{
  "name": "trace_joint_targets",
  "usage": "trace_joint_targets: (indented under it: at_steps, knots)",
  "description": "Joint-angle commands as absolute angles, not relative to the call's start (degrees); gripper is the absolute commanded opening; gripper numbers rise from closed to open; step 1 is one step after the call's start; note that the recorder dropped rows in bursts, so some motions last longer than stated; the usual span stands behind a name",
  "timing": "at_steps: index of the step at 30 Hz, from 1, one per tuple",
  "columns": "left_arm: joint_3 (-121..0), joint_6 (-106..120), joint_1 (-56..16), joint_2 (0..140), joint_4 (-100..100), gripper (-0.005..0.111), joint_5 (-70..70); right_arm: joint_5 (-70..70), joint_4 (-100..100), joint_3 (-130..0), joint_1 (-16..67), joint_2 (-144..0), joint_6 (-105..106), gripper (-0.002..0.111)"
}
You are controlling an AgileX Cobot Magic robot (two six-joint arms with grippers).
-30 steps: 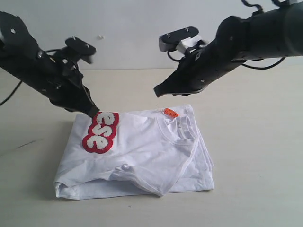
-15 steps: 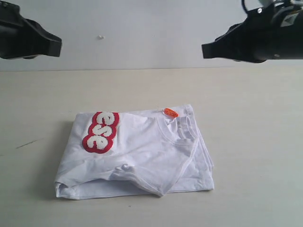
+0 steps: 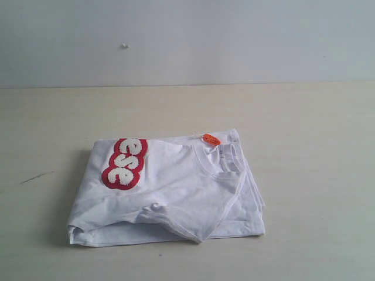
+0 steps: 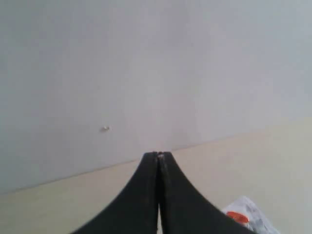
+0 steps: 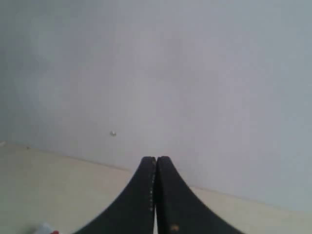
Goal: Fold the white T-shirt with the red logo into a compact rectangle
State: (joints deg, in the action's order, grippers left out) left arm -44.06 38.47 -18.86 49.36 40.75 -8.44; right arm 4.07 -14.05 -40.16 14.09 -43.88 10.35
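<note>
Your white T-shirt (image 3: 176, 196) lies folded in a rough rectangle on the tabletop (image 3: 316, 146), well short of the far edge. The red logo (image 3: 124, 163) is at its far-left corner, the orange tag (image 3: 211, 139) farther right. Your left gripper (image 4: 159, 156) and right gripper (image 5: 156, 159) are pinched together, empty, facing the far edge.

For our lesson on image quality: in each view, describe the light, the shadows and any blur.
Exterior view: soft, even light, no glare; the white T-shirt is sharp, with a faint shadow beside its left edge. Left wrist view: hazy; the left gripper is a dark silhouette, the shirt's corner blurred. Right wrist view: equally soft, the right gripper near-black.
</note>
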Motion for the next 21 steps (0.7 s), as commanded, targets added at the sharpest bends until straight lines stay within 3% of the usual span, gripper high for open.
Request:
trace_joint_targets:
  at_steps: [1, 21]
  knots:
    - [-40.74, 38.58, -20.22, 40.36, 41.74, 0.0, -5.02, 3.08, -14.26, -37.43, 14.0, -34.93, 10.2, 0.0]
    - [-29.18, 38.58, -20.89, 6.99, 42.42, 0.0, -3.33, 4.16, -15.67, -27.1, 14.0, -12.6, 9.76, 0.0]
